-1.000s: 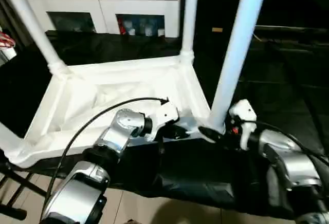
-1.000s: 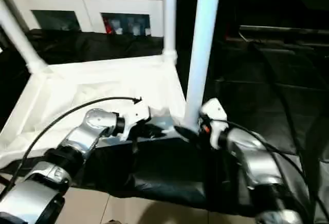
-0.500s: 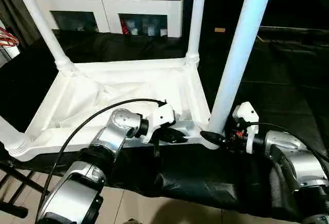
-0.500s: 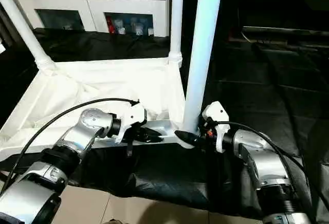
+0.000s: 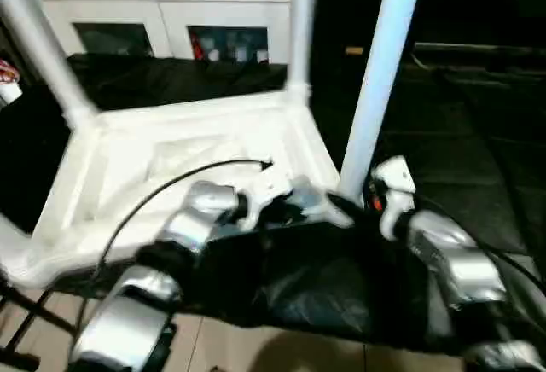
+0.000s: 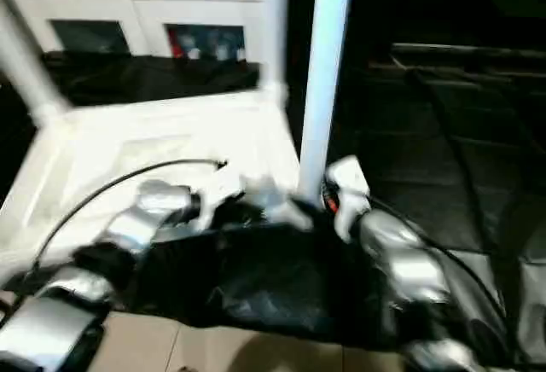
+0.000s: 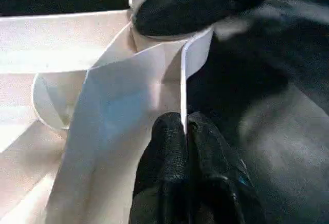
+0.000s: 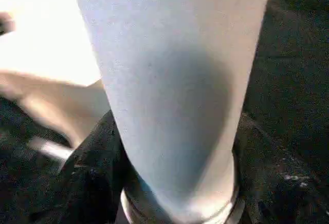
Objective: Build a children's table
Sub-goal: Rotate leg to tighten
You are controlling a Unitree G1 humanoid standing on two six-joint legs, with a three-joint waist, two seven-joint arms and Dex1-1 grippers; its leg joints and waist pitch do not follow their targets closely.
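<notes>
- The small white plastic children's table [image 5: 183, 163] lies upside down across the centre and left of the head view, on a desk draped in black cloth [image 5: 341, 278]. Its round legs point up and run out of the top of the frame.
- It looks light and hollow, so I judge a sideways push would slide or tip it easily. The moulded plastic seems stiff but smooth and probably slippery under hard pads.
- The rectangular top has a thin raised rim [image 7: 183, 75] and round corner sockets. The rim is a narrow edge that suits a pinch, while the legs are long tapered tubes, thicker near the socket.
- The left tool [image 7: 186, 131] has its 2 black fingers pressed together on the thin rim of the near edge, just beside the near right corner.
- The right tool [image 5: 351, 210] sits at the foot of the near right white round leg [image 5: 375, 90], low centre-right in the head view. Its black fingers [image 8: 87, 178] straddle the leg just above the socket collar. I judge it is gripping the leg, though the blur leaves that uncertain.
- Low on the leg is the best hold: leverage there is small, and the leg can be pressed or twisted into its socket without bending.
- A white cabinet with dark shelf openings [image 5: 162, 31] stands behind, in the upper left.
</notes>
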